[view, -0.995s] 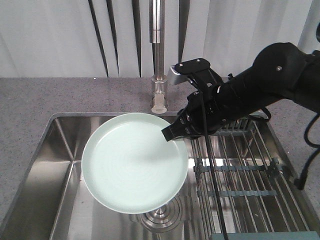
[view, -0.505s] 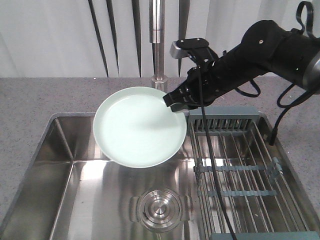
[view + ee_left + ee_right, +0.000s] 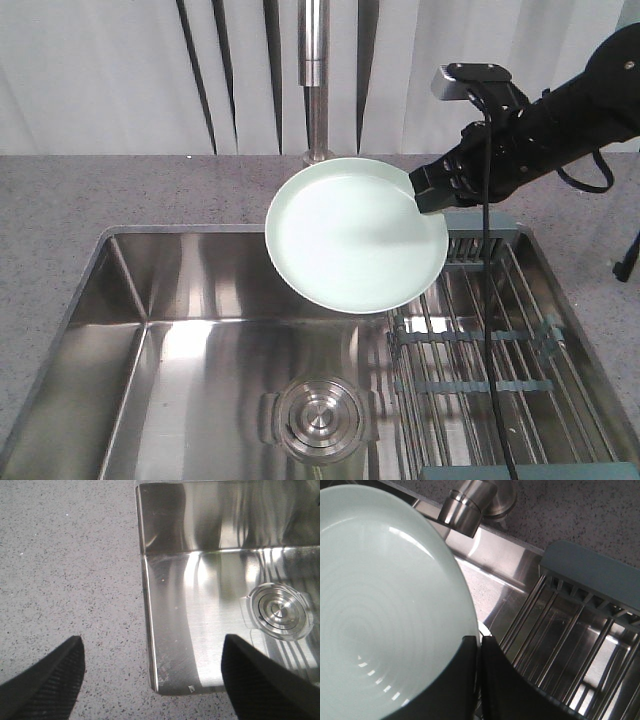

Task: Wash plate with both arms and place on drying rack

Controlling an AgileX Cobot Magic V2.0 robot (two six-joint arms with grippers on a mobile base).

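R gripper [image 3: 430,197] clamps plate [image 3: 350,240] rim (L gripper [image 3: 151,639] gapes wide, empty).

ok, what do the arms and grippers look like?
Right arm: bulky black links, black wrist piece, black cable hanging from it. Right gripper: smooth black wedge fingers. Left gripper: two black wedge fingers with finely ribbed faces; its arm is out of view.

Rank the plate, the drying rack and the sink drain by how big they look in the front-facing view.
1. drying rack: largest, even with one corner behind the plate and the frame cutting it off.
2. plate: clearly smaller; it is held raised, which may enlarge it.
3. drain: smallest by far.
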